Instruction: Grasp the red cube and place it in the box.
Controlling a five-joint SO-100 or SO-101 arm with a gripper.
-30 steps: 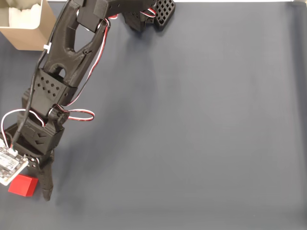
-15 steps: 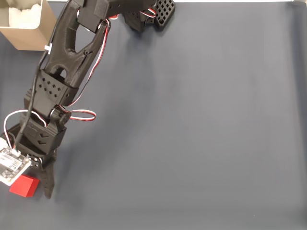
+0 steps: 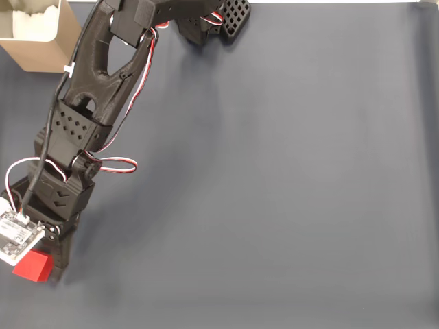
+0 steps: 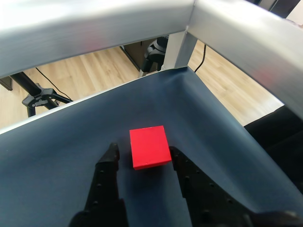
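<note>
The red cube [image 3: 31,267] lies on the dark mat near the front left corner in the fixed view. My gripper [image 3: 40,273] is down around it, partly hidden under the wrist's white board. In the wrist view the red cube [image 4: 149,146] sits between the black fingers of the open gripper [image 4: 144,152]. The right finger [image 4: 176,157] is at the cube's side, and a narrow gap separates the left finger [image 4: 112,153] from it. The tan box [image 3: 41,49] with a white lining stands at the far left corner, well away from the cube.
The arm stretches from its base [image 3: 206,24] at the top down the left side. The mat's edge [image 4: 142,81] runs close behind the cube, with an aluminium frame [image 4: 180,45] and wooden floor beyond. The dark mat [image 3: 288,178] stretches open to the right.
The visible black finger has swung left toward the cube, narrowing the gap. The wrist has shifted slightly. The cube has stayed in place.
</note>
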